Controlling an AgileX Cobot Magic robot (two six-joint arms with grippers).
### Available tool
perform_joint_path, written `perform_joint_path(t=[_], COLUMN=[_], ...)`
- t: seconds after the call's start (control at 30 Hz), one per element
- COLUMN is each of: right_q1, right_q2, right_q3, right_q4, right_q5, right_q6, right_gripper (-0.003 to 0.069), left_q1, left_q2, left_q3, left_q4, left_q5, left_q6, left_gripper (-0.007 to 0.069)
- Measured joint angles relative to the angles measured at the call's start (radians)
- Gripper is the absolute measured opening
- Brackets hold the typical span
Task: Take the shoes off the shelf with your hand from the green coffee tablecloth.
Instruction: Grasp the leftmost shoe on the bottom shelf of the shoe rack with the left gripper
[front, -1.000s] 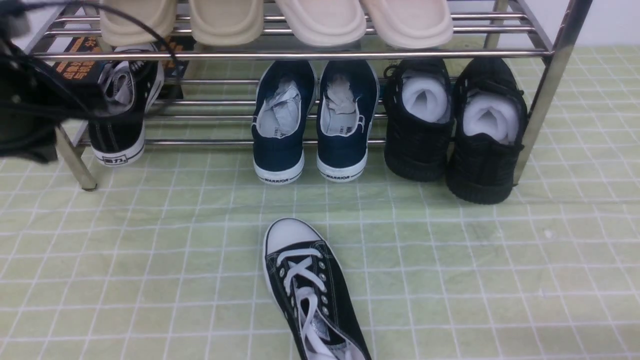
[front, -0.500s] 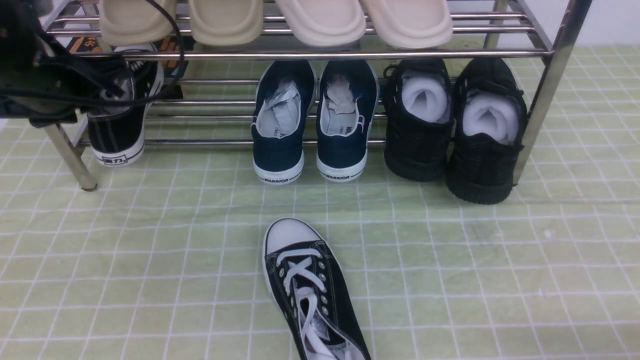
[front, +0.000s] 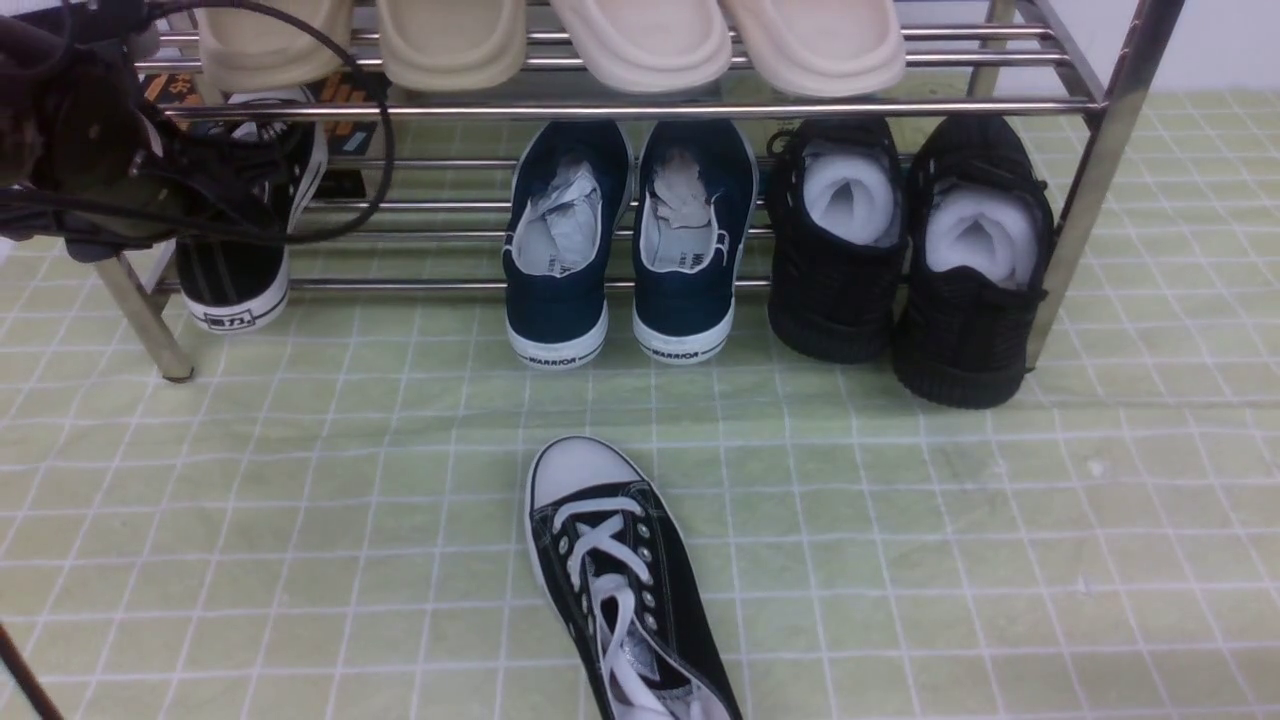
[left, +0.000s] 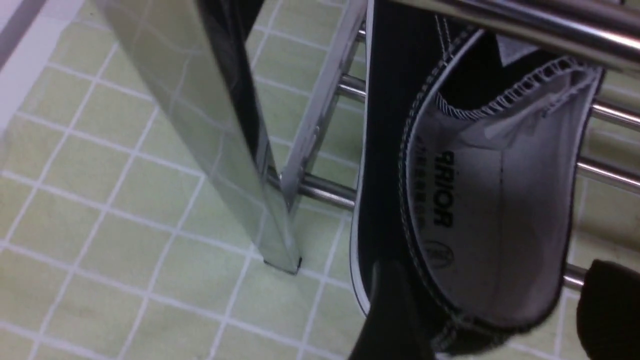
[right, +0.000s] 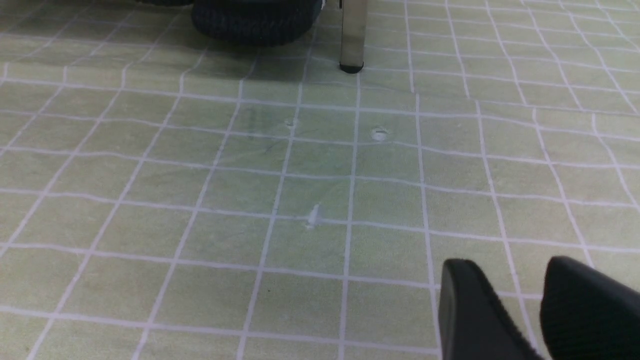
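The front view looks forward and down from between the arms, far enough back to show much of the shoe rack (front: 640, 108) and the green cloth (front: 400, 540). The left wrist view looks down from very near a black shoe (left: 387, 150) and one rack leg, which the front view also shows. The right wrist view looks low across the cloth toward another rack leg (right: 354, 35), sharing that part with the front view.

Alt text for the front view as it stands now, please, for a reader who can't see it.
A black canvas sneaker with white laces lies on a pale green gridded cloth, while the robot's dark left arm reaches over its mate on a chrome two-tier rack.
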Motion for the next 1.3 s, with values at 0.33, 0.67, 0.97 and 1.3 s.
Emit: perform_joint_path(t=[0.33, 0.67, 0.97, 1.3], right_q1=[0.000, 0.000, 0.000, 0.000], right_q2=[0.000, 0.000, 0.000, 0.000], right_q3=[0.000, 0.000, 0.000, 0.000], right_q4=[0.000, 0.000, 0.000, 0.000], right_q5=[0.000, 0.000, 0.000, 0.000], right_q6=[0.000, 0.000, 0.000, 0.000], right_gripper=[0.0238, 0.0238, 0.0238, 0.0238], left_q1=[0.000, 0.000, 0.000, 0.002], left_q2=[0.069, 0.114, 0.144, 0.111], left_q3=[0.000, -0.003, -0.008, -0.008], left_q4=[0.205, 0.319, 0.301, 0.190], left_q5=[-0.083, -0.101, -0.100, -0.022], left_q6=[-0.161, -0.285, -0.343, -0.310], left_gripper=[0.0495, 0.0492, 0.0254, 0.0108])
